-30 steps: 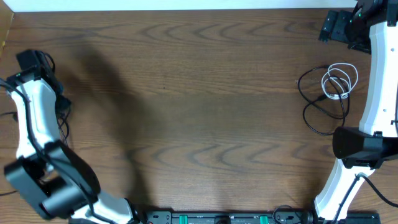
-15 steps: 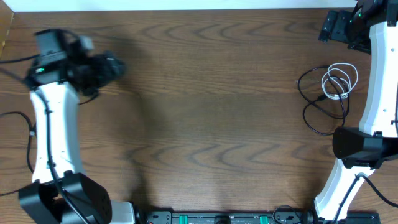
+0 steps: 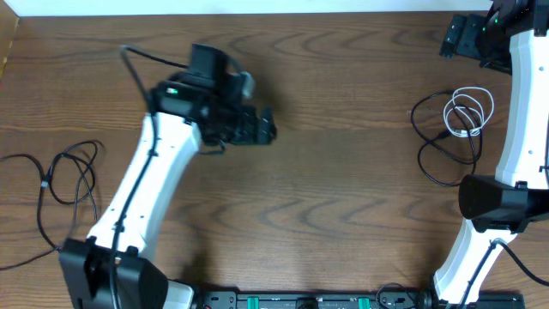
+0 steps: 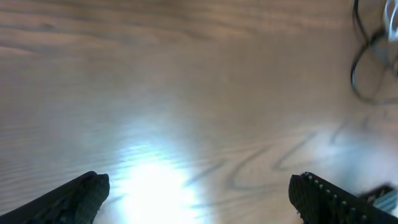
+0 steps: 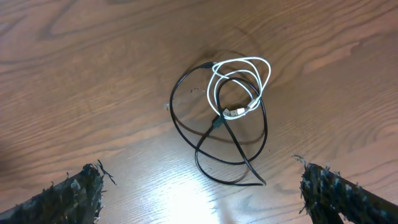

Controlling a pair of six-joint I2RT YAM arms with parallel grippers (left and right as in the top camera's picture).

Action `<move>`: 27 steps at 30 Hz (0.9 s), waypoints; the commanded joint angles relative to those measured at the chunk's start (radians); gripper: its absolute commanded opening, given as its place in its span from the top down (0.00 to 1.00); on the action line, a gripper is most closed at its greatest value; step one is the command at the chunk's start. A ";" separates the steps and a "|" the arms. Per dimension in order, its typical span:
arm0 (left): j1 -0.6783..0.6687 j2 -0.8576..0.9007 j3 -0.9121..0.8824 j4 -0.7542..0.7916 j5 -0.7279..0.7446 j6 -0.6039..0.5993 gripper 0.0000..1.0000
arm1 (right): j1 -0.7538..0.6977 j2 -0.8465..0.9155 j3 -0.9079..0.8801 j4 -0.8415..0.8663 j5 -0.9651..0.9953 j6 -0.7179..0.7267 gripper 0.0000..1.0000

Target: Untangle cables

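Overhead first: soft tangle at right, both pincers wide

Overhead: a white cable (image 3: 467, 112) lies looped through a black cable (image 3: 433, 143) near the table's (image 3: 343, 215) right edge. A second black cable (image 3: 73, 172) lies alone at far left. The left pincer (image 3: 262, 129) hovers mid-table, well apart from both.

Left wrist: its jaws stand apart and empty, with the tangle a blur far ahead.

Right wrist: the right pincer (image 5: 202, 186) gapes above the tangle. The cords look light and limp, so take hold at the white plug (image 5: 239, 112).

We find on the wooden tabletop (image 3: 343, 197) one black cable (image 3: 45, 180) at left; at right, a white cable (image 5: 238, 112) overlaps a second black cable (image 5: 198, 155).
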 commanded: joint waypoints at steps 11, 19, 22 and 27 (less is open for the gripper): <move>-0.126 0.006 -0.116 -0.018 -0.060 0.004 0.01 | 0.006 0.006 0.002 0.009 0.011 -0.028 0.01; -0.126 0.006 -0.117 -0.080 -0.048 0.004 0.01 | 0.005 0.006 0.002 0.048 0.005 -0.070 0.01; -0.126 0.006 -0.117 -0.083 -0.049 0.004 0.01 | 0.005 0.005 0.002 -0.003 -0.163 -0.072 0.01; -0.126 0.006 -0.117 -0.087 -0.051 0.000 0.01 | 0.007 0.005 -0.015 -0.004 -0.280 -0.262 0.01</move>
